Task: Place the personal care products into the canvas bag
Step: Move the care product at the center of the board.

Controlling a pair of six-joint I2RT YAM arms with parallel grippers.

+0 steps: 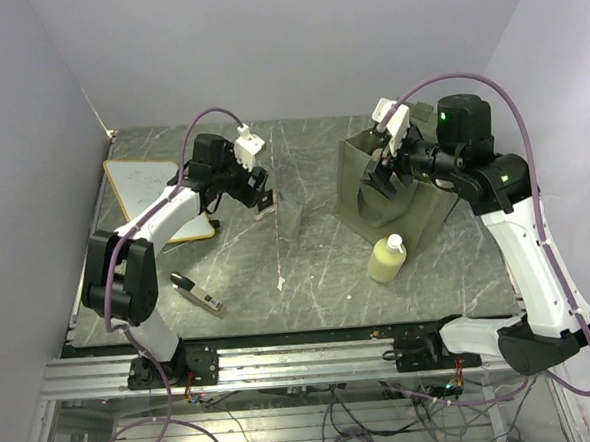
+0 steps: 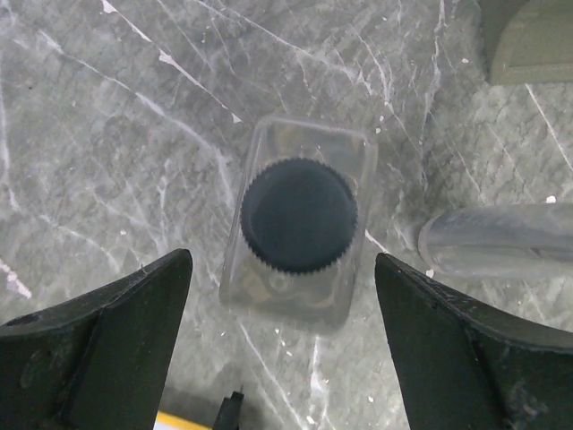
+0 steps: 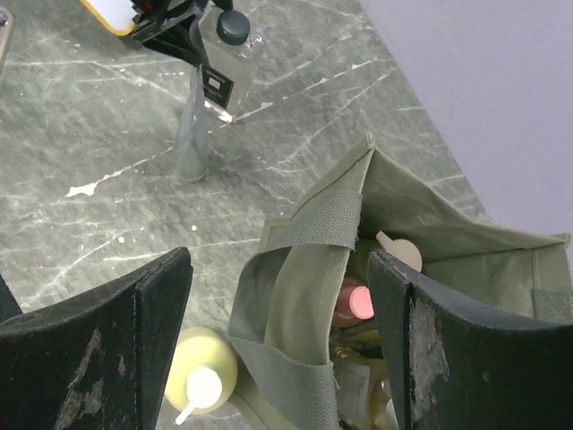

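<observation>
- Now the left gripper (image 2: 280,260) is hovering with jaws wide open on both sides of the clear bottle (image 2: 300,219), not touching it
- This bottle is standing upright on the table (image 2: 89,134), and the translucent grey container (image 2: 501,237) is standing just beside it
- The right gripper (image 3: 279,260) is hanging open and empty above the canvas bag (image 3: 448,224)
- A pink cap (image 3: 360,303) is showing inside the bag
- The pale yellow bottle (image 3: 201,381) is standing just beside the bag

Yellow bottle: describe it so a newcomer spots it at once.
Find the olive canvas bag on the right half of the table. Just in front of it, on the near side, stands a pale yellow bottle. Unlike the clear containers by the left arm, it is opaque with a white top.
</observation>
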